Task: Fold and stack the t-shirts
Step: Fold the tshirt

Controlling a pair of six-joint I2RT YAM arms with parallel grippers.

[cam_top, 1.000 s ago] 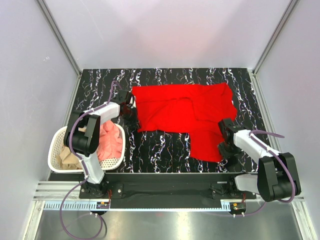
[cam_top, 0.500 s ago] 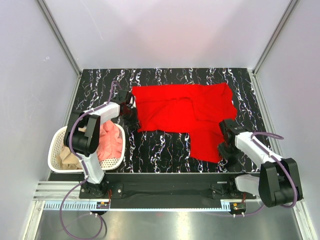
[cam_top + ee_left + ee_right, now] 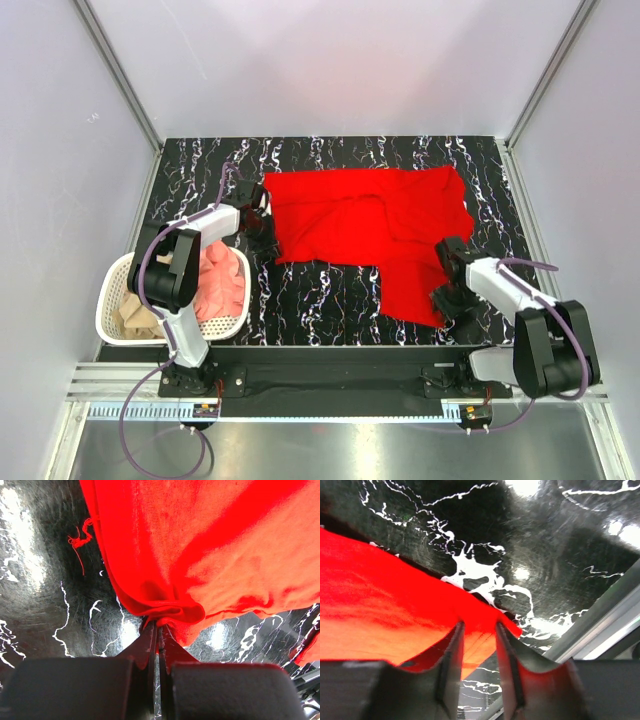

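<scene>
Pre-fold grasping: left gripper [image 3: 158, 626] is clamping tight on the red cotton t-shirt [image 3: 210, 555]; right gripper [image 3: 479, 626], fingers parted, is straddling its corner, judged needing closure.

Lab test cell: white wall panels [image 3: 330, 60], aluminium frame rails [image 3: 118, 75]

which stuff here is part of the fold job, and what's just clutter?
In the job:
- red t-shirt, its edge pinched by the left gripper, its corner between the open right gripper
- pink garment and beige garment in the white basket, probably next in line

Lying about:
- loose red thread on the table
</scene>
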